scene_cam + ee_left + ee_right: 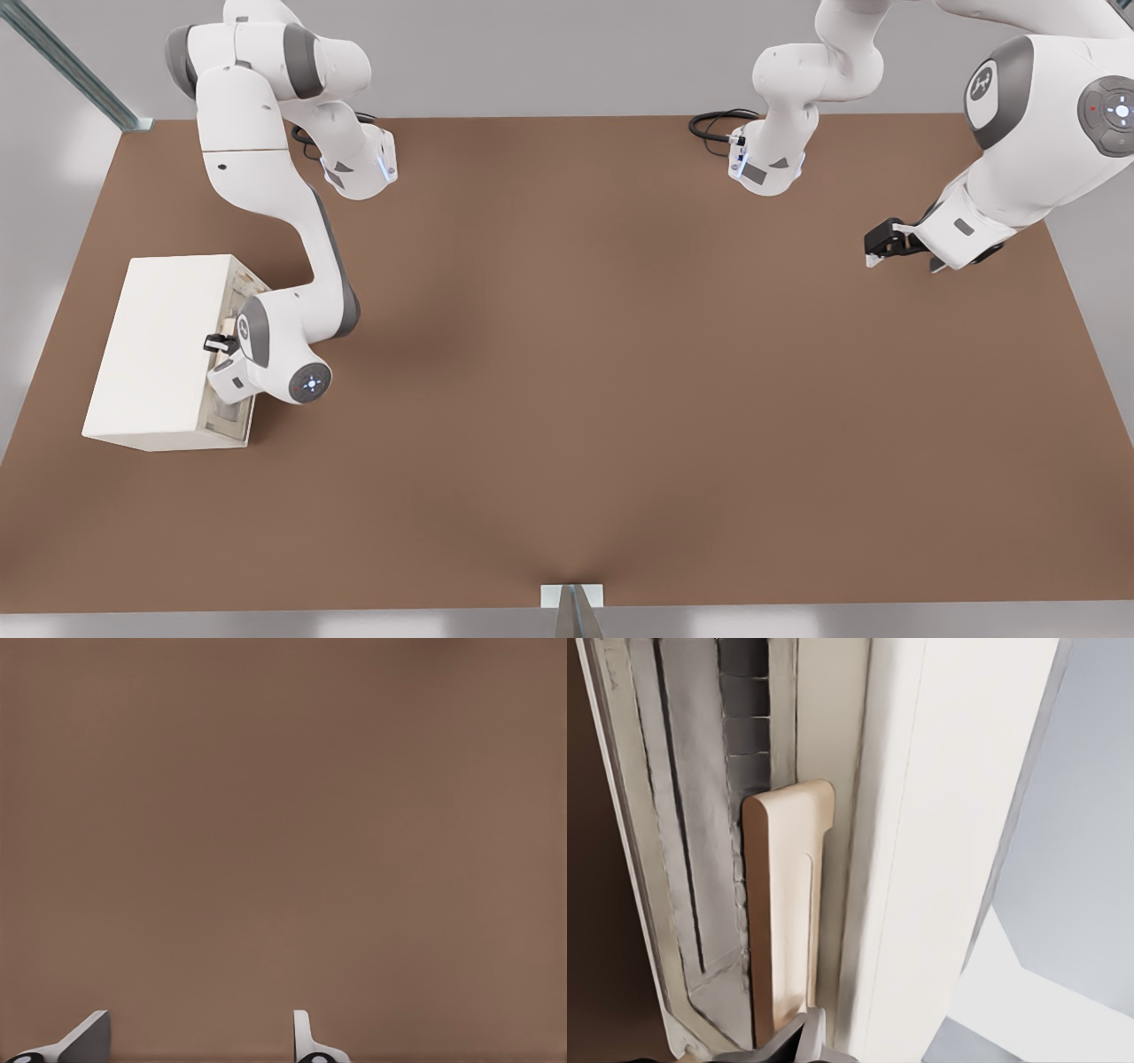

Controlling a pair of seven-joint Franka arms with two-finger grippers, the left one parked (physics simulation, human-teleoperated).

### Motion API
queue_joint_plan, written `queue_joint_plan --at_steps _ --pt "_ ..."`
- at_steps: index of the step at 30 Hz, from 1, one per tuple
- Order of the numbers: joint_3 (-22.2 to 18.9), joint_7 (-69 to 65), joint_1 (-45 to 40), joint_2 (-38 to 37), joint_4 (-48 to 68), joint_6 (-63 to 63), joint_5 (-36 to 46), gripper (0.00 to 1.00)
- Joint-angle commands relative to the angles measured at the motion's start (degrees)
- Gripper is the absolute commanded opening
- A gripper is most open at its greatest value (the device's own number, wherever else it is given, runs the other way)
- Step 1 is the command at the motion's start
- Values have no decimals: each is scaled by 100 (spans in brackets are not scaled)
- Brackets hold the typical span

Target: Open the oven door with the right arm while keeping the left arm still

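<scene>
The cream-white oven (159, 354) stands on the brown table at the front view's left, its windowed face turned toward the table's middle. The oven door (244, 285) lies flat against the body; in the right wrist view its frame and dark pane (691, 859) fill the picture's left half, with the pale bar handle (784, 912) running along it. The right arm (266, 204) bends down in front of that face. Its black gripper (218, 344) is pressed close to the door at the handle's height, and the gripper's tip (796, 1043) shows just at the handle's end.
The parked arm's gripper (886, 244) hangs over the table (620, 399) at the front view's right. A black cable (716, 124) coils at the far edge by its base. Metal posts stand at the far left corner (80, 71) and the near edge (572, 611).
</scene>
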Motion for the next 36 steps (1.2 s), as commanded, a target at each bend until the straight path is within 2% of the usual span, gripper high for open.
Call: queue_joint_plan --at_steps 1,5,8,10,13,14,15,17,36 --pt "-2 98 19 -16 21 20 -19 21" --pt "25 352 300 63 232 37 104 21" --pt "69 802 406 46 495 11 719 21" --pt "139 81 388 -191 1286 -516 1887 21" --pt "297 -736 -15 -762 2482 -1369 4462 21" --pt "288 -1167 -350 -1079 2421 -1369 5139 70" --pt "280 -1712 -359 -1264 2430 -1194 5176 100" --pt "297 -1791 -359 -1466 2482 -938 4736 100" --pt "306 -1985 -420 -1642 2430 -613 4464 100"
